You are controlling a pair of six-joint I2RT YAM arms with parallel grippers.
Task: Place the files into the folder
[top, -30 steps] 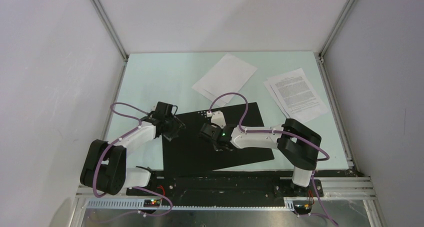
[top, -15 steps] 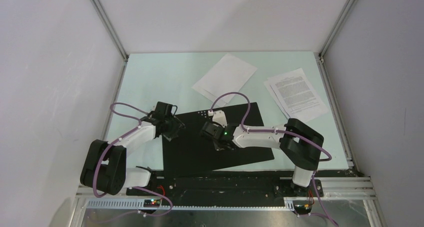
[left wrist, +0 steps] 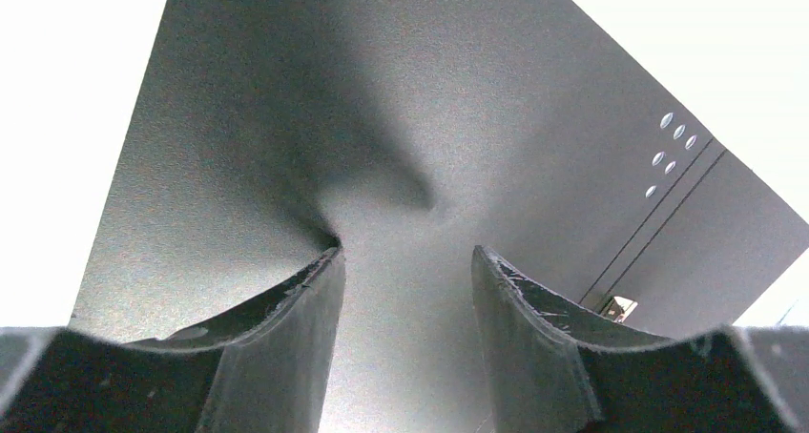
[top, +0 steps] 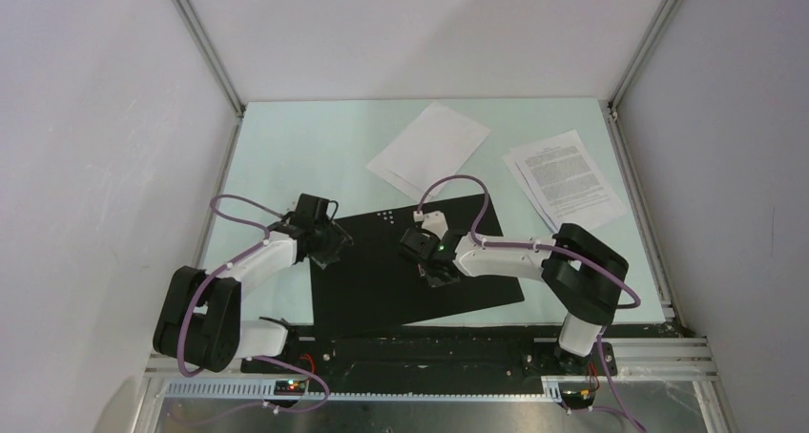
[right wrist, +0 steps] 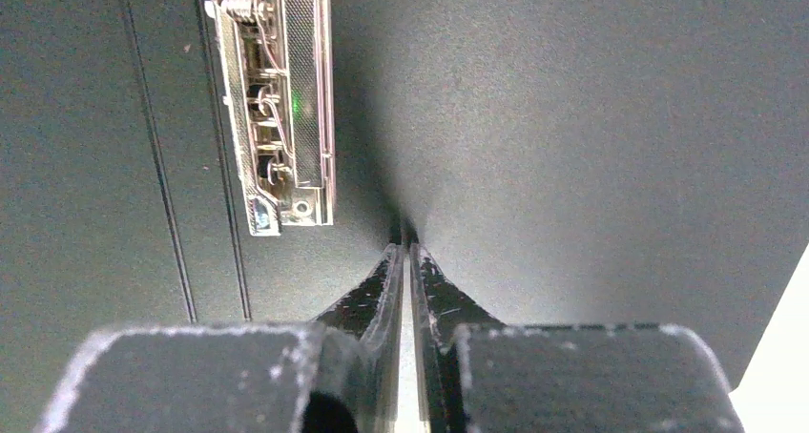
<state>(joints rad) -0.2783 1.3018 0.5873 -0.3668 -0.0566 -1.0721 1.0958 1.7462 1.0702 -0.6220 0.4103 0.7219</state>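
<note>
Near the bottom centre of the top view we see the folder (top: 382,285) spread flat on the table (top: 305,156), black inside up. L gripper (top: 329,247) sits at its left edge, claw released, fingers apart w/ nothing btwn them, only black surface below. R gripper (top: 431,266) is over the folder's middle, claw clenched, tips together and empty, just beside the metal clip (right wrist: 277,99); contact w/ the surface we can't tell. Farther up: blank sheets (top: 431,147) at upper centre reaching down to the folder's top edge, printed sheets (top: 566,178) at upper right.
</note>
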